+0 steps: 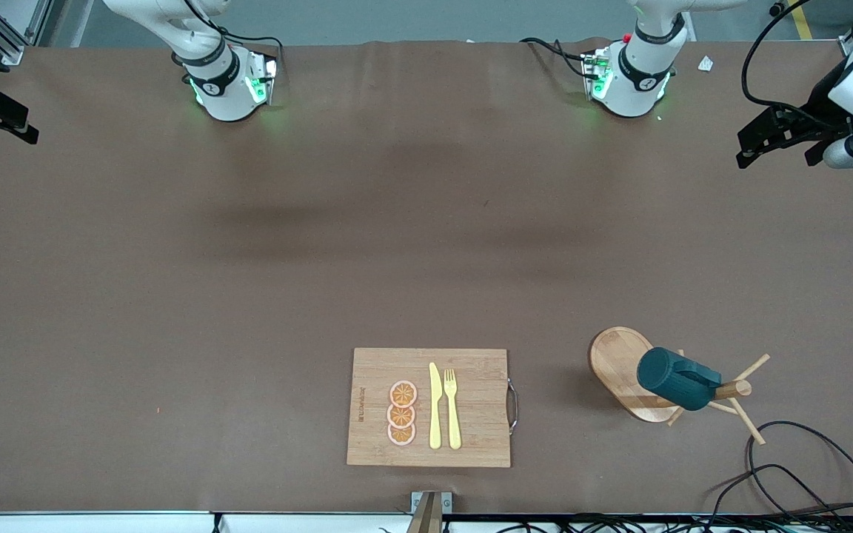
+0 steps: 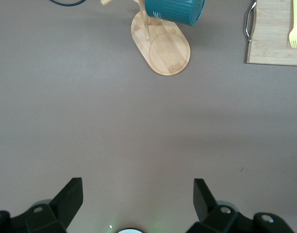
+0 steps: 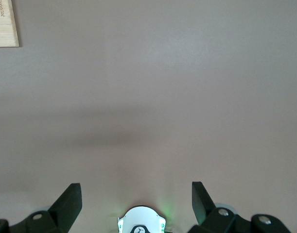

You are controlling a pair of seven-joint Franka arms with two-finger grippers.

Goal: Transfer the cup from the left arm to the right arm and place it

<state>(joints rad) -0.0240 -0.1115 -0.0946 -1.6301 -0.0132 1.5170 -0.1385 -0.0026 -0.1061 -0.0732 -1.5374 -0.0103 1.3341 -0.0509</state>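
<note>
Cup [image 1: 677, 379] hung on wooden rack [image 1: 623, 370], near worktop [image 1: 249, 296] edge at left arm's end. Left tool [image 2: 137, 199] and right tool [image 3: 136, 196] high above worktop, both spread apart, empty. Bring left tool down squarely over ribbed body, lift along peg.

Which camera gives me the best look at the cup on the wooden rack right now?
The front view: the cup shows whole, hung sideways on a peg of the wooden rack. The left wrist view catches it cut off at the picture's edge. The right wrist view does not show it.
</note>
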